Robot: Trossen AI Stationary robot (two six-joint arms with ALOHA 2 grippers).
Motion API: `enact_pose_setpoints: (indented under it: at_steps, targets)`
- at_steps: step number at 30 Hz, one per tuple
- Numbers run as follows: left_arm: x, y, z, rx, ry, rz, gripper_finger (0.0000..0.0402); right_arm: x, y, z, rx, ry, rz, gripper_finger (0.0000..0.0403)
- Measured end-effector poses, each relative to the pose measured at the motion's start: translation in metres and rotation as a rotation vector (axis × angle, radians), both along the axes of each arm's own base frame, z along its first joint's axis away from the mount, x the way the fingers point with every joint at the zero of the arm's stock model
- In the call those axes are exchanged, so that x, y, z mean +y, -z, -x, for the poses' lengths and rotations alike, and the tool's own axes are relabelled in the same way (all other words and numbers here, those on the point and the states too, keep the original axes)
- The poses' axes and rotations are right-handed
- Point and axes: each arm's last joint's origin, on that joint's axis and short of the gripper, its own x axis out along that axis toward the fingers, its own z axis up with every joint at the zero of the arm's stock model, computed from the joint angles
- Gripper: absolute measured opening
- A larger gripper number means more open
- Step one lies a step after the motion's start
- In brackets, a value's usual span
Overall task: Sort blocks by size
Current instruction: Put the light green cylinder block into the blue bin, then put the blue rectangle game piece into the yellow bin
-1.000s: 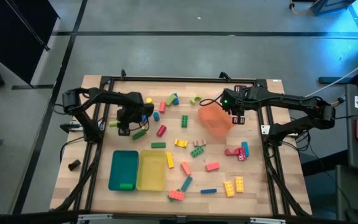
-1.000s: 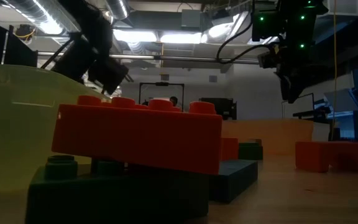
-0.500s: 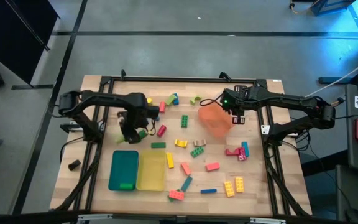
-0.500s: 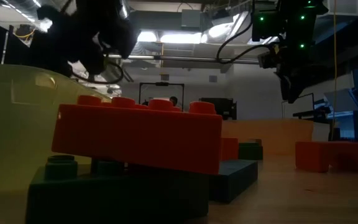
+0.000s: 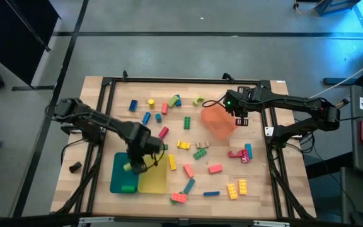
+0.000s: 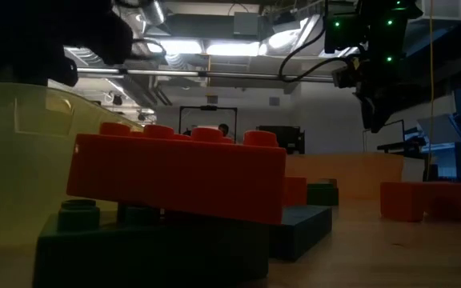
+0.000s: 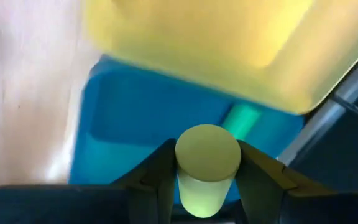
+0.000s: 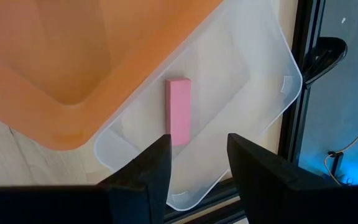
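The left pincer [image 5: 133,165] hangs over the teal tray [image 5: 124,171] at the near left of the desk [image 5: 257,195], its fingers clamped on a small yellow-green block [image 7: 207,163] seen end-on in the left wrist view. Below it the tray's blue-teal floor already holds one green block [image 5: 128,187]; the yellow tray [image 5: 153,180] lies just to the right, touching it. This looks like the drop-off step of one sorting round: block carried to its tray, not yet let go.

The next move calls for parting the fingers while squarely over the teal tray, not over the shared edge with the yellow one, then lifting clear.

The right pincer [image 8: 197,163] waits over the far right of the desk, fingers apart and holding nothing, above the orange tray [image 5: 218,120] and a clear tray [image 8: 229,93] with a pink block [image 8: 179,111] lying in it.

Many loose blocks remain scattered across the desk between the trays, among them a red one [image 5: 164,132], a pink one [image 5: 215,168] and a yellow pair [image 5: 237,188], so much of the sorting is still to do.
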Motion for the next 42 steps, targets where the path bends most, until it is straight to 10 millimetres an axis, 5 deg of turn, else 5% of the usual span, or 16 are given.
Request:
enact_pose_setpoints:
  at_steps: [9, 20, 27, 42]
  targets:
    - [-0.016, 0.001, 0.006, 0.040, -0.156, -0.140, 0.0149, 0.000, 0.000, 0.000, 0.000, 0.000, 0.000, 0.0159]
    - [-0.001, 0.002, 0.004, 0.029, -0.166, -0.229, 0.0193, 0.000, 0.000, 0.000, -0.001, 0.001, 0.000, 0.0159]
    - [0.041, 0.002, -0.001, 0.038, -0.219, -0.348, 0.0194, 0.000, 0.000, 0.000, -0.005, 0.009, -0.002, 0.0159]
    - [0.179, 0.002, 0.015, 0.032, -0.242, -0.326, 0.0194, 0.000, 0.000, 0.000, -0.011, 0.009, -0.018, 0.0159]
